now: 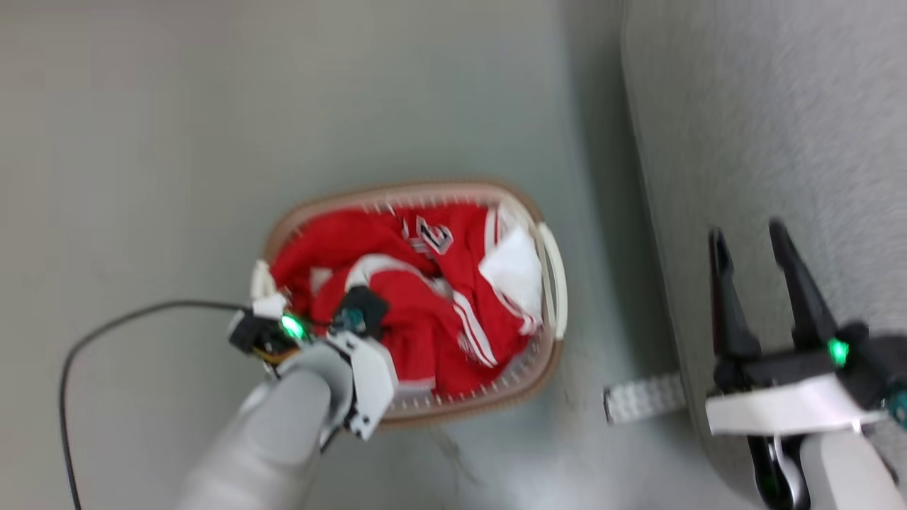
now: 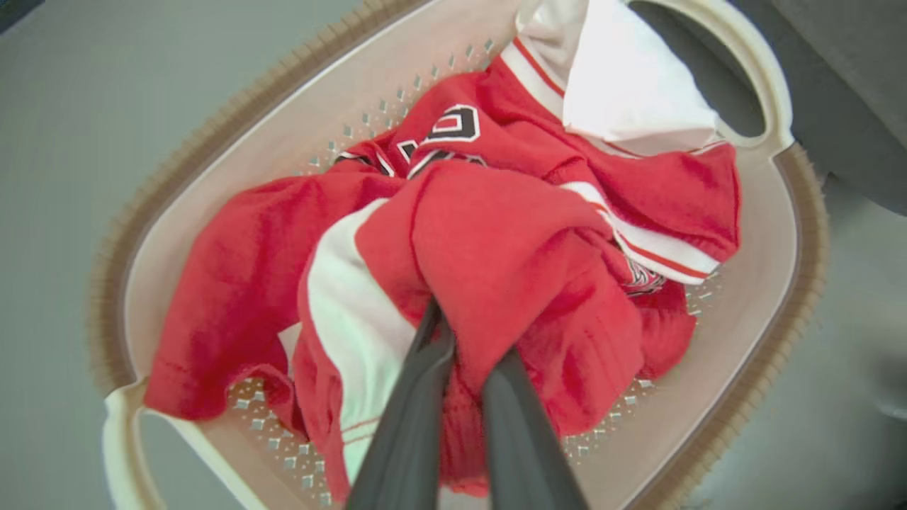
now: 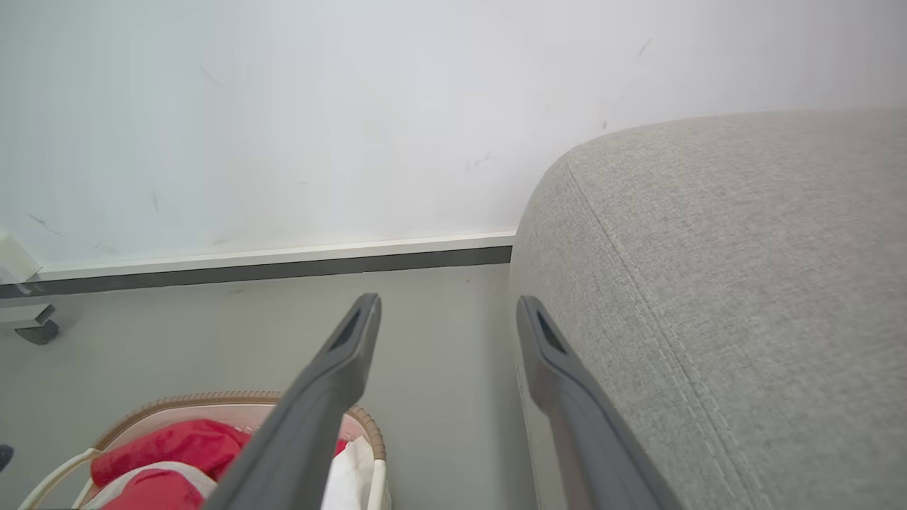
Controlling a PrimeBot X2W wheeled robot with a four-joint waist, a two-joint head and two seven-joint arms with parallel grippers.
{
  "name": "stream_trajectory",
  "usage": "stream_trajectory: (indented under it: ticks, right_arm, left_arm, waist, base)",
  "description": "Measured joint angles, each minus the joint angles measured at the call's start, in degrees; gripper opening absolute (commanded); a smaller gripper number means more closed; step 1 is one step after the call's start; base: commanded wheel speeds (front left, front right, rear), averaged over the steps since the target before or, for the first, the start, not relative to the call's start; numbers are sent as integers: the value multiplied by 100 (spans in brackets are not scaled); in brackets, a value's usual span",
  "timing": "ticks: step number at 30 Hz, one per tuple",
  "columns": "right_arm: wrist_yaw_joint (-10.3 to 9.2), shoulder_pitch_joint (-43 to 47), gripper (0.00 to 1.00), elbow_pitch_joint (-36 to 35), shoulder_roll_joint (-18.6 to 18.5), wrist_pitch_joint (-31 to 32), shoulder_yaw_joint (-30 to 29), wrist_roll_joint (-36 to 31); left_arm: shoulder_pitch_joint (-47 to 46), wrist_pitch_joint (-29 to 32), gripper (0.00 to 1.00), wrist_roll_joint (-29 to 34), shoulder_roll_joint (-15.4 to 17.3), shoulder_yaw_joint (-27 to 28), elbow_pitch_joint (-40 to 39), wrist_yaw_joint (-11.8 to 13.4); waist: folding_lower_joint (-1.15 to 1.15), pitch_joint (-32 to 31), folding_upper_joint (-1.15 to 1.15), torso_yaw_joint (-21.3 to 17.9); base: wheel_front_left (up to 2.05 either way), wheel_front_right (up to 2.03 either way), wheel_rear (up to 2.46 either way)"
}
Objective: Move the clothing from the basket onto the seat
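Red clothing [image 2: 496, 248] with white stripe trim lies heaped in the basket [image 2: 269, 134]. The basket stands on the floor [image 1: 142, 142] just beside the grey seat [image 1: 779, 106], and none of the cloth is on the seat yet. The left gripper [image 2: 468, 340] reaches down into the heap. Its fingers [image 2: 404, 432] are pinched on a raised fold of the red cloth, which drapes over their tips. That hold looks meant to lift one garment out by a fold rather than scoop up the whole pile. The right gripper [image 1: 746, 234] hangs over the seat's padded edge, its fingers spread apart with nothing between them. It is likely parked out of the way, or ready to help lay the cloth down. Since the garments overlap, lifting one may drag its tangled neighbours along. A dark cable [image 1: 106, 326] trails across the floor by the left arm.
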Motion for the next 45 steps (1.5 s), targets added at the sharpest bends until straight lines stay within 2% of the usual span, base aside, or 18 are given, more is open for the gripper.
stream_trajectory:
  ticks: [6, 11, 12, 13, 14, 23, 30, 36, 42, 45]
  right_arm:
    - [0, 672, 100, 199, 0, 0, -274, -174]
    - [0, 1141, 100, 266, 0, 0, -454, -297]
    - [0, 1293, 100, 271, 1, 0, -487, -324]
    - [0, 1293, 100, 271, 1, 0, -487, -324]
    - [0, 1423, 100, 275, 1, 0, -523, -348]
    - [0, 1853, 100, 221, 0, 0, -519, -92]
    - [0, 1989, 100, 114, 1, 0, -400, -1]
    - [0, 2091, 100, -19, -2, 0, -283, -222]
    - [0, 2119, 100, -281, -10, 0, 58, -506]
    - [0, 2008, 100, -400, -168, 0, 349, -583]
  left_arm:
    - [539, -89, 0, -425, -62, -60, -342, -94]
    - [993, -16, 0, -1061, -75, -296, -1268, -121]
    - [1121, 75, 0, -1235, -77, -368, -1628, -80]
    - [1121, 75, 0, -1235, -77, -368, -1628, -80]
    - [1231, 146, 0, -1428, -78, -419, -1967, 18]
    - [1584, 415, 0, -1763, -14, -258, -3300, 409]
    - [1632, 730, 0, -1914, 304, 23, -4355, 649]
    - [1685, 1025, 0, -1984, 619, 168, -5034, 799]
    - [1814, 1279, 0, -1993, 800, 194, -5513, 913]
    - [1872, 1339, 0, -2025, 817, 172, -5654, 946]
  waist:
    - [-1, -1015, 0, 237]
    - [-2, -1854, 0, 488]
    - [-2, -2163, 0, 599]
    - [-2, -2163, 0, 599]
    - [-2, -2453, 0, 711]
    - [-3, -3509, 0, 1131]
    - [-2, -3961, 0, 1322]
    - [-2, -4167, 0, 1338]
    - [-1, -4222, 0, 1301]
    - [-1, -4213, 0, 1294]
  base:
    - [0, 0, 0]
    - [0, 0, 0]
    - [0, 0, 0]
    - [0, 0, 0]
    - [0, 0, 0]
    - [0, 0, 0]
    - [0, 0, 0]
    - [0, 0, 0]
    - [0, 0, 0]
    - [0, 0, 0]
